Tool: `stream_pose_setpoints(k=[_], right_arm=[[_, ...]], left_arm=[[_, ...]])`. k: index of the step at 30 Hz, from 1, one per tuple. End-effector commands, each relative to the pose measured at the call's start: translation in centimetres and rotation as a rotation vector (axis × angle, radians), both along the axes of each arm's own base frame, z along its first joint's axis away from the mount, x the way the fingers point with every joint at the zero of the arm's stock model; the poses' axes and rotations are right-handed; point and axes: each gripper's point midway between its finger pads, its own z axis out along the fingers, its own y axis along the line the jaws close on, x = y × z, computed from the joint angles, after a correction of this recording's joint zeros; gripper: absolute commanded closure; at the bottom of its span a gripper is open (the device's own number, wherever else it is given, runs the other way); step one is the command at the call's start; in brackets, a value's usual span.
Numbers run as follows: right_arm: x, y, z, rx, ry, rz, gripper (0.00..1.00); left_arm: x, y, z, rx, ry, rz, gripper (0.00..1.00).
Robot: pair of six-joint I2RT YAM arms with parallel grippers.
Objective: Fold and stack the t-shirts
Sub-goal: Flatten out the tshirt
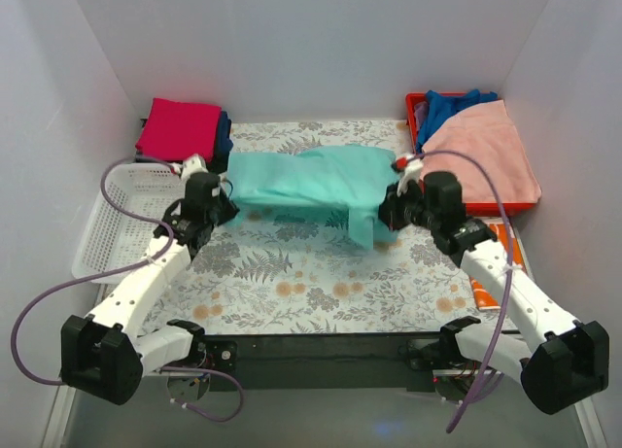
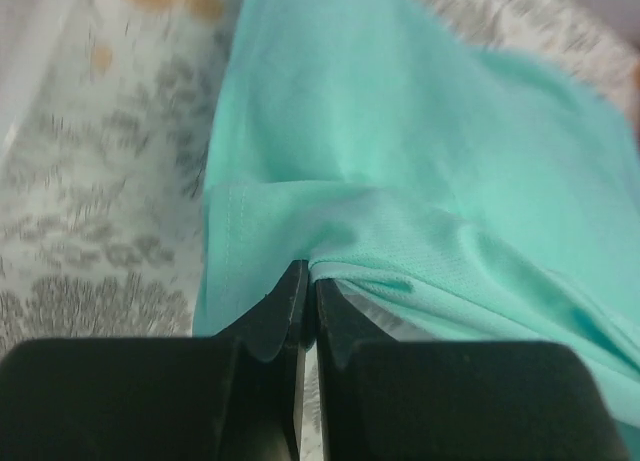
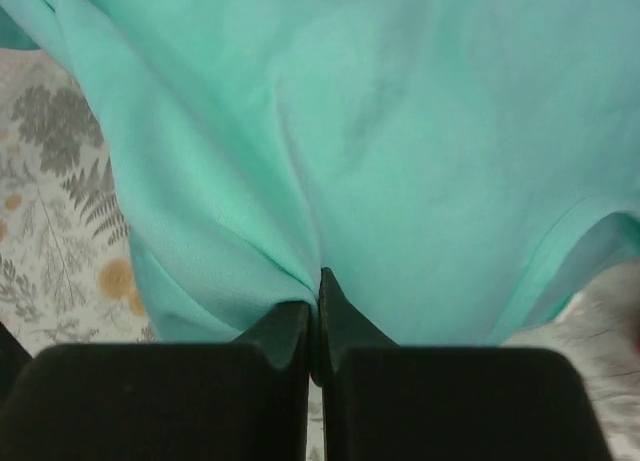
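Teal shirt (image 1: 311, 181) is strung across the back half of the surface (image 1: 311, 292), raised at both ends and sagging between them, with one flap drooping toward the near side. At one end the left claw (image 1: 225, 197) is pinched tight on a hemmed edge. At the other, the right claw (image 1: 389, 207) is pinched on a gathered fold. I'd guess it is held stretched like this so the cloth can be laid flat and doubled over cleanly. Back left, a folded magenta shirt (image 1: 178, 127) sits on a dark blue one (image 1: 224, 132), likely the stack it will join. Back right, a red bin (image 1: 413, 113) holds a pink cloth (image 1: 486, 152) and a rumpled blue shirt (image 1: 452, 106). A white basket (image 1: 121, 215) lies at the left. I can't read any label or writing.
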Motion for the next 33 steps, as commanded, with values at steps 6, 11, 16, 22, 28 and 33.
stream_pose_setpoints(k=[6, 11, 16, 22, 28, 33], right_arm=[[-8.2, -1.3, -11.4, 0.01, 0.246, -0.077, 0.99], [-9.3, -2.1, -12.9, 0.0, 0.299, -0.123, 0.79], [-9.4, -2.5, -13.4, -0.015, 0.322, -0.16, 0.69], [-9.4, -4.9, -13.3, -0.053, 0.324, -0.309, 0.66], [-9.5, -7.4, -10.9, -0.066, 0.284, -0.445, 0.66], [-9.1, -7.9, -10.0, -0.053, 0.271, -0.488, 0.64]], left_arm=[[-8.8, 3.5, -10.3, -0.037, 0.234, 0.192, 0.2], [-9.8, 3.6, -9.5, -0.065, 0.214, 0.201, 0.16], [-10.7, 1.9, -11.2, -0.1, 0.275, 0.123, 0.14], [-13.4, -1.9, -12.7, -0.115, 0.325, 0.024, 0.15], [-13.2, -4.3, -14.8, -0.099, 0.358, 0.005, 0.15], [-10.8, -4.4, -15.9, -0.032, 0.36, 0.073, 0.14]])
